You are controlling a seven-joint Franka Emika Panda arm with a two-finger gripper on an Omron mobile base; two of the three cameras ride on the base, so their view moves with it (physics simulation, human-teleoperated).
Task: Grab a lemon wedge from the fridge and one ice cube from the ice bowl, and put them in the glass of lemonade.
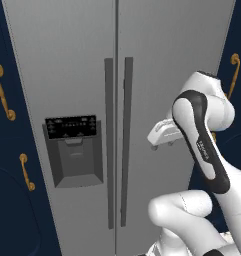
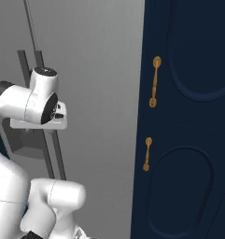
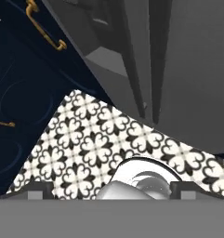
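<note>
**Shut fridge blocks the way in**

Both doors of the fridge (image 1: 67, 60) are closed, sealing the interior. The two dark bar handles (image 1: 118, 140) stand side by side at the centre seam, with the dispenser (image 1: 74, 150) recessed at 9 o'clock of them. Navy cabinets (image 2: 188, 140) flank the fridge. In the hand view, patterned floor (image 3: 99, 139) lies open below the doors.

Arm (image 1: 202, 145) folded high, pincer (image 3: 111, 188) spread wide (empty).
</note>
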